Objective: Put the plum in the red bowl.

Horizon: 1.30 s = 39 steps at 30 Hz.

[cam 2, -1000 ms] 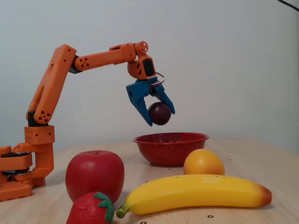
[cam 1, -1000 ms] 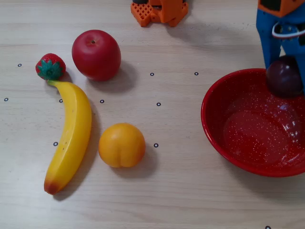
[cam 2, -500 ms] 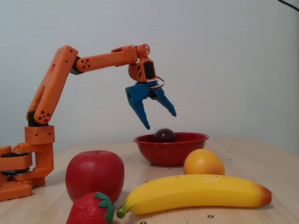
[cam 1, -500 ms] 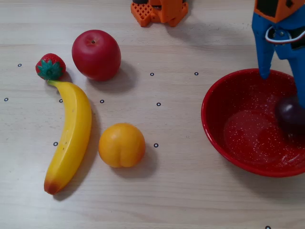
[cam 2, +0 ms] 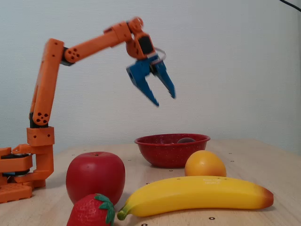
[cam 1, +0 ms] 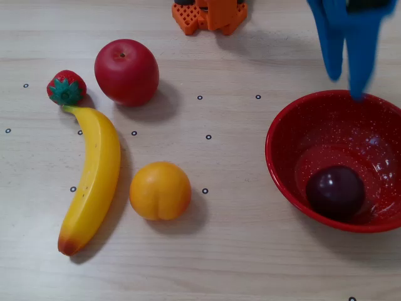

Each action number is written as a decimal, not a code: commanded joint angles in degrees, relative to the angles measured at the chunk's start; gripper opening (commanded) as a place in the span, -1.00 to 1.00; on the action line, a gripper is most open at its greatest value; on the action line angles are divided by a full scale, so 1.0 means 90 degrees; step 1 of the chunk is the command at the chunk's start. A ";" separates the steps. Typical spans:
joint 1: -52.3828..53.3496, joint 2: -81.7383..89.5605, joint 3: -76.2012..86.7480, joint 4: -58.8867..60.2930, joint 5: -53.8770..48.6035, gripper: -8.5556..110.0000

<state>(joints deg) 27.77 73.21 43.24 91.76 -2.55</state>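
Task progress: I judge the placing done. The plum (cam 1: pixel 335 192) lies inside the red bowl (cam 1: pixel 285 160), at about 6 o'clock on the bowl floor in the top-down fixed view, touching nothing but the bowl. From the side I see only its dark top (cam 2: pixel 186 140) peeking over the bowl's rim (cam 2: pixel 160 153).
What is left: as far as I can tell, only pulling the arm clear and parking it.
Near fruit, side fixed view: strawberry (cam 2: pixel 92 211) and banana (cam 2: pixel 197 194) sit closest to that camera, with the apple (cam 2: pixel 95 176) and the orange fruit (cam 2: pixel 205 164) just behind them. All four are outside the bowl and well apart from the tool.
Same fruit from above: strawberry (cam 1: pixel 66 88) at 10 o'clock on the table, apple (cam 1: pixel 126 71) beside it, banana (cam 1: pixel 93 179) at 8 o'clock, orange fruit (cam 1: pixel 160 190) near centre.
Gripper: the blue gripper (cam 2: pixel 164 96) hangs high above the bowl, its fingers spread apart and carrying nothing. From above, its tips (cam 1: pixel 348 81) hover over the bowl's 12 o'clock rim.
Arm pose: the lower link stands nearly upright from the orange base (cam 2: pixel 21 176), the upper link reaches out toward the bowl, and the wrist tips the fingers down and forward.
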 commanded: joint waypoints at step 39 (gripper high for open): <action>-0.3418 1.1729 1.2295 -0.2539 0.0449 -0.85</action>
<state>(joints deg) -1.41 178.51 155.57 71.54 0.26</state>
